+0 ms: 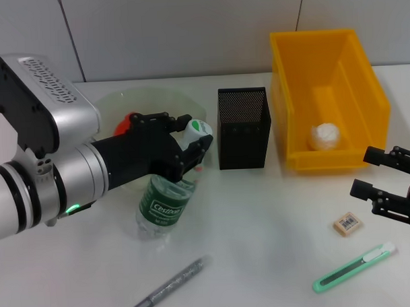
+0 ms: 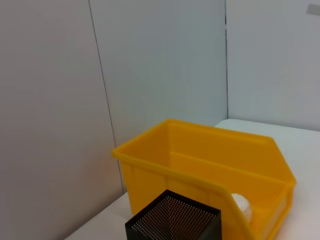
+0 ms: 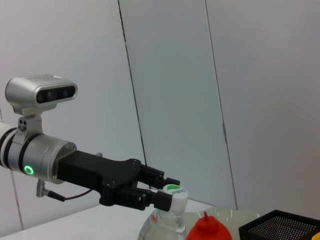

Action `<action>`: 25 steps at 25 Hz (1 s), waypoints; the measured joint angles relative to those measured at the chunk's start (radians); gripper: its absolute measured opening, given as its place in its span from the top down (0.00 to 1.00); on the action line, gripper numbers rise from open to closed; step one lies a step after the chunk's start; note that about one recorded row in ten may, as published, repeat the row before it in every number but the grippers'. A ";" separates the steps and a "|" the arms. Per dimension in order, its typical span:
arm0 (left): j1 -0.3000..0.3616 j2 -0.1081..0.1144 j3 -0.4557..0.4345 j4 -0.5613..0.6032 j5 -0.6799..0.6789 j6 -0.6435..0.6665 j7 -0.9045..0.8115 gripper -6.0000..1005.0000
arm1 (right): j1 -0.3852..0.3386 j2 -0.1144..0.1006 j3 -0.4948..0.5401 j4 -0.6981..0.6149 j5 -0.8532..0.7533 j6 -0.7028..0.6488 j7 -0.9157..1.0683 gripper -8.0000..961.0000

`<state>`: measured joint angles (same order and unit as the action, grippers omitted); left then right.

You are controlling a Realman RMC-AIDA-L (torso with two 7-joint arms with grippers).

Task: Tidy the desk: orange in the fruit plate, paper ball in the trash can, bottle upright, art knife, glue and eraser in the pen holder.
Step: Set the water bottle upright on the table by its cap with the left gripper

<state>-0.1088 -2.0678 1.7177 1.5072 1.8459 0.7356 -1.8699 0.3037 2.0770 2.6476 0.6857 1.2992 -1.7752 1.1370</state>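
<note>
Here, the scene as it stood:
Left gripper (image 1: pixel 191 150): its jaws were pressed onto the neck of the bottle (image 1: pixel 163 202), just under the cap; the right wrist view showed the dark fingers (image 3: pixel 150 199) clamped at the neck (image 3: pixel 167 212).
Bottle: it stood roughly upright on the table (image 1: pixel 262 246), hanging below the left jaws, its green label facing the head camera and its white-and-green cap (image 1: pixel 199 130) just beside the fingertips.
Fruit plate (image 1: pixel 126 106): a clear dish behind the left jaws, touching or nearly touching the bottle's far side; I could not tell which.
Orange (image 1: pixel 126 120): in the plate, mostly hidden behind the left gripper.
Pen holder (image 1: pixel 243 127): a black mesh box just beyond the left jaws toward the right arm; nothing could be seen inside it.
Trash can (image 1: pixel 350 67): a yellow bin past the pen holder, behind the right jaws.
Paper ball (image 1: pixel 324 136): lying inside the bin.
Right gripper (image 1: pixel 375 174): low over the table, its jaws spread and pinching nothing.
Eraser (image 1: pixel 347 223): on the table just in front of the right jaws, apart from them.
Art knife (image 1: pixel 354 267): green, flat on the table nearer the robot than the eraser.
Grey pen-like stick (image 1: pixel 168 287): flat on the table, in front of the bottle and below the left jaws.
</note>
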 joint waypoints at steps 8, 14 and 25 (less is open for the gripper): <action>0.017 0.000 -0.013 -0.002 -0.041 0.003 0.028 0.58 | 0.000 0.000 0.000 0.000 0.000 0.000 0.000 0.26; 0.032 0.001 -0.018 -0.003 -0.089 0.010 0.069 0.58 | 0.003 0.000 0.000 0.000 0.000 0.001 0.003 0.26; 0.048 0.002 -0.029 -0.006 -0.093 0.018 0.078 0.57 | 0.009 0.000 0.000 -0.002 0.002 0.002 0.008 0.26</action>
<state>-0.0613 -2.0663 1.6888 1.5014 1.7524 0.7539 -1.7914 0.3129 2.0770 2.6476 0.6833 1.3009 -1.7728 1.1453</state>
